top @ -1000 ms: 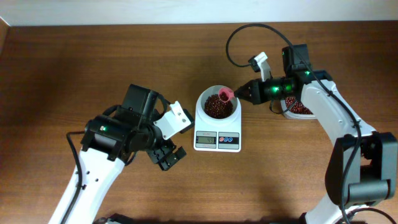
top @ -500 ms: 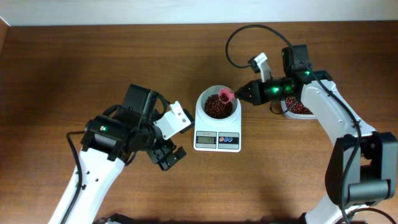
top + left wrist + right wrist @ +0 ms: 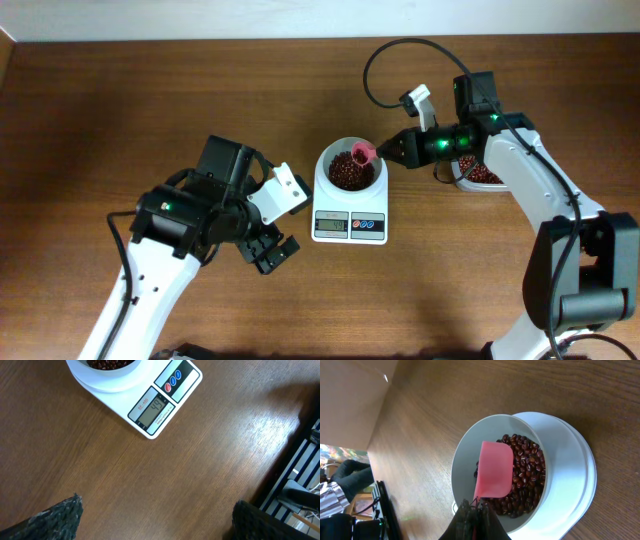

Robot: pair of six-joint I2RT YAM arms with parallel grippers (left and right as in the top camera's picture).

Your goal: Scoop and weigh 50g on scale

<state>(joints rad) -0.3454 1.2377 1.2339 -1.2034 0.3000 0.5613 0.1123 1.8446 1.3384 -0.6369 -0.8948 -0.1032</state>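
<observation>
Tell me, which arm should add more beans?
Probably the right. The right arm's fingers pinch the pink scoop over the bowl of beans on the scale. The left arm's fingers hang open and empty over the table.

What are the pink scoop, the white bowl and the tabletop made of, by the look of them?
Pink scoop: likely plastic, matte, uniform colour, thin edge. White bowl: smooth, faintly glossy, plastic or ceramic; can't tell. Tabletop: wood or wood-look laminate, visible brown grain.
</observation>
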